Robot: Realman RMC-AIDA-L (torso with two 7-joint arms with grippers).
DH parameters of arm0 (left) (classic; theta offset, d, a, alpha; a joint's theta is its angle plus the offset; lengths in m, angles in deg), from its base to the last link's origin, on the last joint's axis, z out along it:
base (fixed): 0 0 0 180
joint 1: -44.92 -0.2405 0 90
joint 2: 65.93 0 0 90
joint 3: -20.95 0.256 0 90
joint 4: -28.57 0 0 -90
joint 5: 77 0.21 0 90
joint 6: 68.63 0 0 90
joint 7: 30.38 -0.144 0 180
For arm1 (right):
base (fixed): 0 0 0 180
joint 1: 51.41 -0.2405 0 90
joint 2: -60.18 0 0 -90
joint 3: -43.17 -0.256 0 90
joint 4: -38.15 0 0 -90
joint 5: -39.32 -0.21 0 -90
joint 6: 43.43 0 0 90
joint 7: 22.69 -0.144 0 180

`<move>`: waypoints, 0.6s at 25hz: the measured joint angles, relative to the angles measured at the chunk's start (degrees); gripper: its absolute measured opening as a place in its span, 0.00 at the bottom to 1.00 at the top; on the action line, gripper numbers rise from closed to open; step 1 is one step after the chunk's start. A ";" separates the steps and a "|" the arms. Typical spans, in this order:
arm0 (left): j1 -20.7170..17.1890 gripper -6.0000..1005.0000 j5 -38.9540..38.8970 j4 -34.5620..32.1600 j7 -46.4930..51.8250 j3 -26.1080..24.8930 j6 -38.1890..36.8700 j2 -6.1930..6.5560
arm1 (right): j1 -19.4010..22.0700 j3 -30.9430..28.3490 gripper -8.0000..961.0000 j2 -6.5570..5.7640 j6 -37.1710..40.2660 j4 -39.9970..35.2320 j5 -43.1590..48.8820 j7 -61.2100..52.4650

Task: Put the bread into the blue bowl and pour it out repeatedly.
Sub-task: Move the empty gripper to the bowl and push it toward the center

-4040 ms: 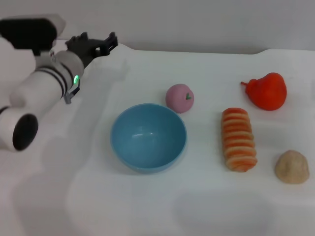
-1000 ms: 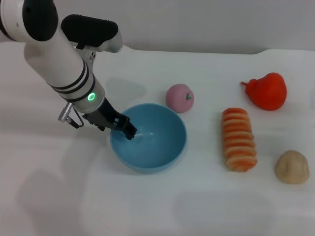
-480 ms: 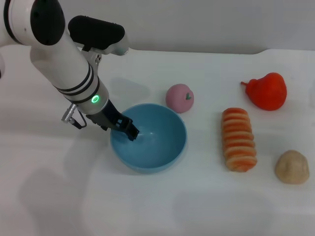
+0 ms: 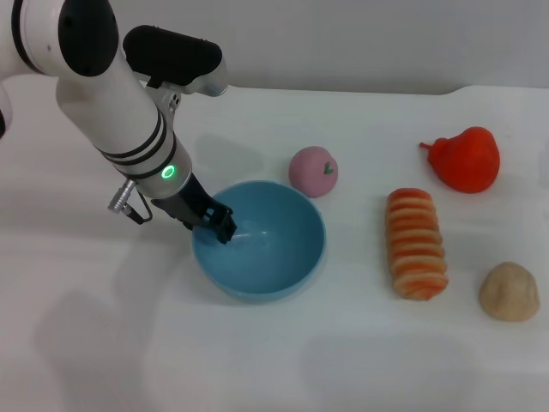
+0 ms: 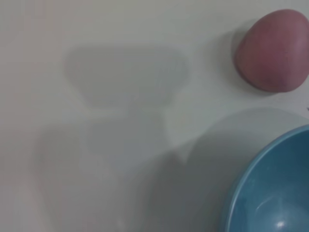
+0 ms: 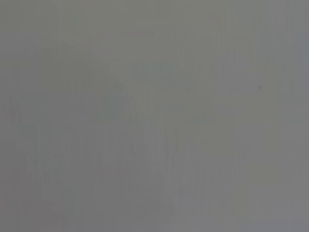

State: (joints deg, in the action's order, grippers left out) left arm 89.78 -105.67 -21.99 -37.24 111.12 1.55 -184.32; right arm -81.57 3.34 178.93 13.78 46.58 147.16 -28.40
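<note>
While the left tool (image 4: 221, 225) sits at the rim of the blue bowl (image 4: 266, 249), on the side of the bowl away from the bread, its dark tips seem to straddle or press that rim, though whether they are clenched on it or merely resting there cannot be told. The bowl stands upright on the white table (image 4: 257, 360) and holds nothing. The bread (image 4: 416, 243) lies on the table well apart from the bowl, ridged side up, its long axis running toward and away from the robot. A pink ball (image 4: 314, 171) sits just beyond the bowl's far rim; a red pear-shaped toy (image 4: 466, 159) is farther off past the bread, and a small tan lump (image 4: 509, 292) lies beyond the bread on the side away from the bowl. The right tool is not to be seen; its wrist camera gives only a blank grey field. The bowl looks like thin, smooth plastic, probably light and stiff but slippery, so a pinch across the rim wall is the likely hold, and it may slide or tip if pushed sideways. The bread looks like a light toy, possibly a little soft; I would take it across its narrow middle, tips settling into the grooves between ridges, as it is about as long as the bowl is wide.
</note>
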 joint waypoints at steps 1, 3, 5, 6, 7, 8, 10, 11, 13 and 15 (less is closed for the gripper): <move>0.02 0.68 0.01 0.04 0.00 0.00 0.18 0.02 | 0.00 -0.02 0.51 -0.01 0.00 0.00 0.00 0.00; 0.08 0.62 0.02 0.12 0.00 0.00 0.61 0.10 | 0.00 -0.09 0.51 -0.01 0.00 0.00 0.00 0.00; 0.13 0.55 0.02 0.14 0.00 0.00 0.80 0.17 | 0.00 -0.14 0.51 -0.01 0.00 0.00 0.00 0.00; 0.15 0.50 0.02 0.14 0.00 -0.01 0.84 0.18 | 0.00 -0.16 0.51 -0.01 0.00 0.00 0.00 0.00; 0.15 0.45 0.02 0.14 0.00 0.00 0.86 0.18 | 0.00 -0.18 0.51 -0.01 0.00 0.00 0.00 0.00; 0.15 0.40 0.02 0.14 -0.02 0.00 0.88 0.18 | 0.01 -0.18 0.51 -0.01 0.00 0.00 0.00 0.00; 0.15 0.32 0.02 0.14 -0.07 0.00 0.91 0.18 | 0.01 -0.21 0.51 -0.01 0.00 0.00 0.00 0.00; 0.15 0.29 0.02 0.14 -0.08 0.00 0.92 0.18 | 0.01 -0.25 0.51 -0.01 0.01 0.00 0.00 0.00; 0.13 0.23 0.02 0.14 -0.09 0.00 0.92 0.18 | 0.01 -0.38 0.51 -0.01 0.02 0.00 0.00 0.00; 0.10 0.17 0.01 0.13 -0.10 0.00 0.92 0.18 | 0.01 -0.42 0.51 -0.01 0.04 0.00 0.00 0.00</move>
State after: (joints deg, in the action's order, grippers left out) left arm 89.88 -105.65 -21.86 -37.34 111.12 2.47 -184.14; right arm -81.56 2.92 178.92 13.82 46.58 147.16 -28.40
